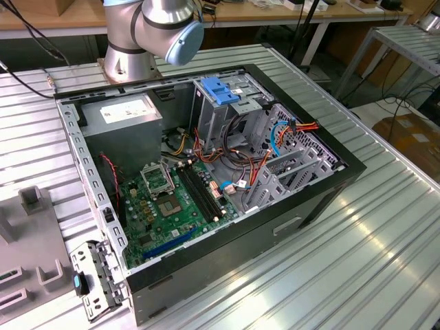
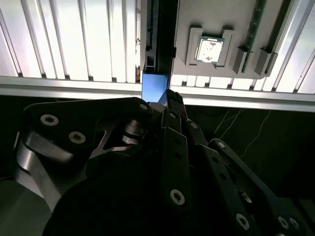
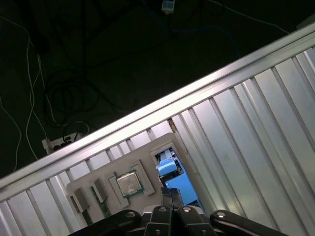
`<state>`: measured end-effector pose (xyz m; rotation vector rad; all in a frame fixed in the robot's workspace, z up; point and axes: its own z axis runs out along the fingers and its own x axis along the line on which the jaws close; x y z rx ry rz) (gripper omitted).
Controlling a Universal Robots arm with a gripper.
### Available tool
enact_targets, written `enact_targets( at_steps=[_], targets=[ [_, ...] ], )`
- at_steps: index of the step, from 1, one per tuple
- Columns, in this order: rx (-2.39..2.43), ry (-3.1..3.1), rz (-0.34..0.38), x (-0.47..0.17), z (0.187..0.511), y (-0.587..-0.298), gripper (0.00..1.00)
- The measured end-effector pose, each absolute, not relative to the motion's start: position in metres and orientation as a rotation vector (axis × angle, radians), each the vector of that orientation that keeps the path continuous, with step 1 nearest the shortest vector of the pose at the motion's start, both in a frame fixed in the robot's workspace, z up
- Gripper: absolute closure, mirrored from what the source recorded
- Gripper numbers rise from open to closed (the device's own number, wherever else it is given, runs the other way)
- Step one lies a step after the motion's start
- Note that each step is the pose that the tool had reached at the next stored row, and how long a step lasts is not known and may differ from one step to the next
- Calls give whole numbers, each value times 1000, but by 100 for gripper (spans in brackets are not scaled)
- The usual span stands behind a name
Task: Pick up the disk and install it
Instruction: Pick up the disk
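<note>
The disk (image 2: 154,86) stands on edge in both wrist views, a thin dark body with a blue side rail (image 3: 173,168) towards the camera. It sits at the slot on the rim of a grey holder tray (image 3: 147,156); I cannot tell whether it still rests in that slot. My gripper (image 2: 158,101) has its two dark fingers closed on nothing, above the disk. The same gripper (image 3: 171,192) hovers above the blue rail at the tray's edge, near the table's rim.
The open computer case (image 1: 323,196) lies on the ribbed metal table (image 1: 385,254), with a metal drive cage (image 1: 220,120) topped by a blue bracket (image 1: 218,90), a grey power-supply box (image 1: 127,113) and the motherboard (image 1: 172,206). A processor chip (image 2: 209,49) lies in the tray.
</note>
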<state>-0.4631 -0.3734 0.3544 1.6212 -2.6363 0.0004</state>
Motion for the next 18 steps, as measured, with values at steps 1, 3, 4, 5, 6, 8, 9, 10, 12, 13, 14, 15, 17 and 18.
enact_targets(
  at_steps=[1, 3, 4, 5, 6, 8, 9, 10, 12, 13, 14, 15, 17, 18],
  targets=[
    [1623, -2637, 3, -463, 354, -373, 89],
    [1639, -2641, 15, -463, 354, -373, 89],
    [1655, -2638, 20, -463, 354, -373, 89],
    [1693, -2624, 29, -463, 354, -373, 89],
    [1727, -2604, 31, -463, 354, -373, 89],
    [1772, -2575, 32, -463, 354, -373, 89],
    [1809, -2550, 33, -463, 354, -373, 89],
    [1831, -2534, 33, -463, 354, -373, 89],
    [1878, -2500, 33, -463, 354, -373, 89],
    [1902, -2482, 34, -463, 354, -373, 89],
    [1924, -2465, 34, -463, 354, -373, 89],
    [1948, -2446, 34, -463, 354, -373, 89],
    [1994, -2410, 34, -463, 354, -373, 89],
    [2028, -2381, 35, -463, 354, -373, 89]
  ],
)
